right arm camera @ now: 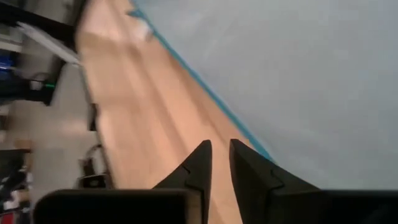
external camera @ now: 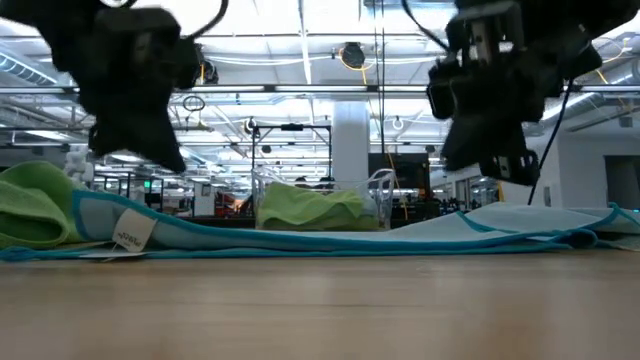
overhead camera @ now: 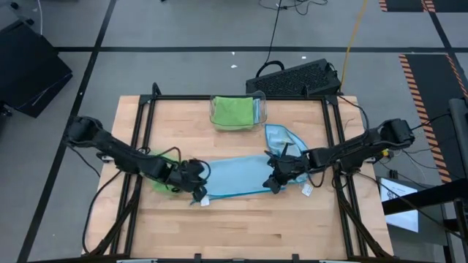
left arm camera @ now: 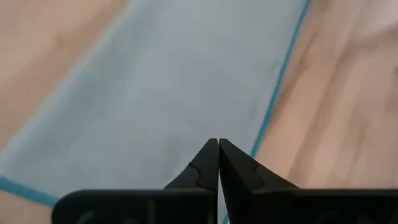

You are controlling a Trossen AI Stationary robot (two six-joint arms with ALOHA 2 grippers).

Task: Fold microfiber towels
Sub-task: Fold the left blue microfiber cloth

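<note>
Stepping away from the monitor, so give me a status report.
Left gripper shut, right gripper slightly open, both empty over the light blue towel, flat on table. Nothing blocking.

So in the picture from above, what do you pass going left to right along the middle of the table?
Green towel → left gripper → long blue towel → right gripper → small white tag.

clear plastic bin (overhead camera: 262, 109), black case (overhead camera: 296, 79), wooden table (overhead camera: 241, 226)
</note>
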